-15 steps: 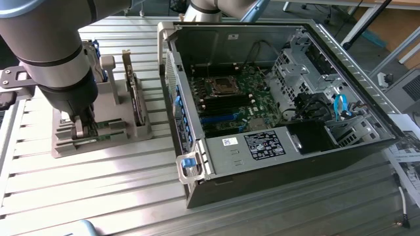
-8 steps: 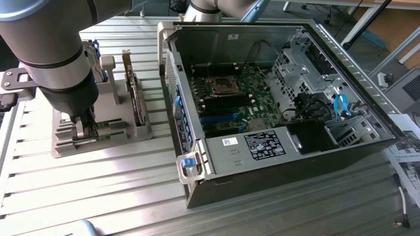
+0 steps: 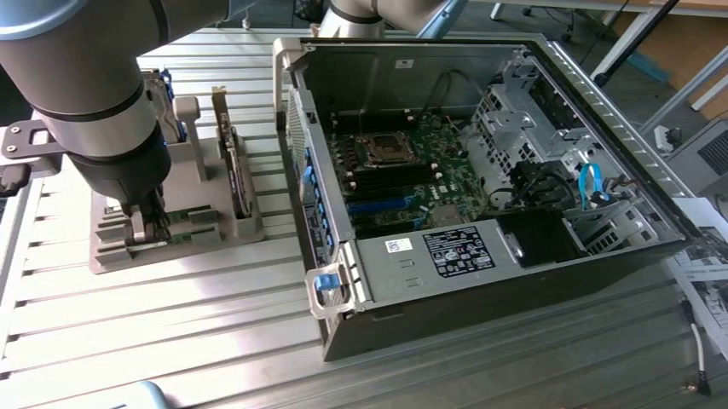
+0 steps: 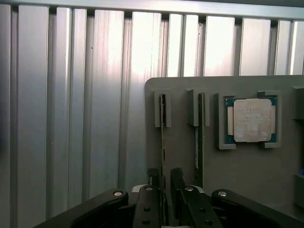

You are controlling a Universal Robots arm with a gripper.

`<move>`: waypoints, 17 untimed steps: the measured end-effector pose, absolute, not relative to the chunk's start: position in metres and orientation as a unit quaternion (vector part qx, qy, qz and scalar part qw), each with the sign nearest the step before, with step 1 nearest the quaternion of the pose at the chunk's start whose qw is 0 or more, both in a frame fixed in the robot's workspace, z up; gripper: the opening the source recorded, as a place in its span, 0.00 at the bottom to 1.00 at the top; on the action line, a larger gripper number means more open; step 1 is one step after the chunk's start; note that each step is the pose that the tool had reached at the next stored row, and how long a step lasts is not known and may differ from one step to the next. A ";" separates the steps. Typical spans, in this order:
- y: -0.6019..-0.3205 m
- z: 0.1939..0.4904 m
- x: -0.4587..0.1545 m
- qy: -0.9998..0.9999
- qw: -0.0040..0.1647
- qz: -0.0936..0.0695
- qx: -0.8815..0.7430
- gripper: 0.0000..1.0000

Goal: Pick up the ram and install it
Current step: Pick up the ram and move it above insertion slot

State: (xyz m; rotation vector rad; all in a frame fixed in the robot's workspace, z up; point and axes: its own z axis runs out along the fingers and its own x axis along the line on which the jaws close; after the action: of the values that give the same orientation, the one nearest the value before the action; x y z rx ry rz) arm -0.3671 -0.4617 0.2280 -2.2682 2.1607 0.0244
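Two slim green ram sticks stand on edge in slots of a grey holder [image 4: 181, 142]. In the wrist view my gripper [image 4: 165, 183] is open and straddles the middle of one ram [image 4: 163, 133], one dark finger on each side with a small gap. The other ram [image 4: 199, 137] stands parallel beside it, outside the fingers. In the exterior view the gripper [image 3: 148, 228] reaches straight down into the holder [image 3: 228, 228] at that view's left, beside the open computer case [image 3: 455, 256].
A square silver processor chip [image 4: 250, 120] lies in a pocket of the holder. A dark expansion card [image 3: 234, 162] stands upright on the holder. The case's motherboard shows black memory slots [image 3: 393, 181] below the processor socket [image 3: 384, 149]. Ribbed metal tabletop [image 3: 170, 332] all around.
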 end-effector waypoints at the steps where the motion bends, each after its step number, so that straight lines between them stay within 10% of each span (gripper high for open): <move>1: -0.462 0.228 -0.367 0.690 0.004 0.008 -0.724 0.24; 17: -0.462 0.219 -0.367 0.690 0.004 0.008 -0.724 0.24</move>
State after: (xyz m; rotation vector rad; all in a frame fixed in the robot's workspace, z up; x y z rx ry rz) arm -0.3671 -0.4619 0.2191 -2.2682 2.1606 0.0250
